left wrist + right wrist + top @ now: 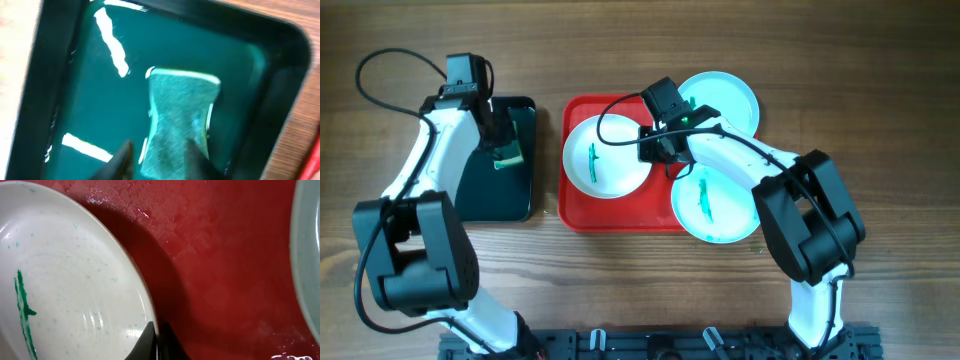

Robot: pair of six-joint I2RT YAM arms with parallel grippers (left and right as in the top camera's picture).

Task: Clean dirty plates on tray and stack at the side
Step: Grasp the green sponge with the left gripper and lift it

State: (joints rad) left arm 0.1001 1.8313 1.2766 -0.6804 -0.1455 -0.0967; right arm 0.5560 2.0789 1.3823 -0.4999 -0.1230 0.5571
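Observation:
The white plate (605,155) with a teal-green smear lies on the left of the red tray (620,215). My right gripper (655,150) is shut on the white plate's right rim (156,340); the plate (70,290) fills the left of the right wrist view over the tray (225,260). One turquoise plate (730,100) leans over the tray's back right corner. Another turquoise plate (715,205), smeared, lies over the front right corner. My left gripper (505,150) is in the dark green tray (495,195), partly open at the green sponge (177,120).
The dark green tray (100,90) holds shiny water. Bare wooden table (880,120) lies to the right of the plates and along the front. A black cable (380,85) loops at the back left.

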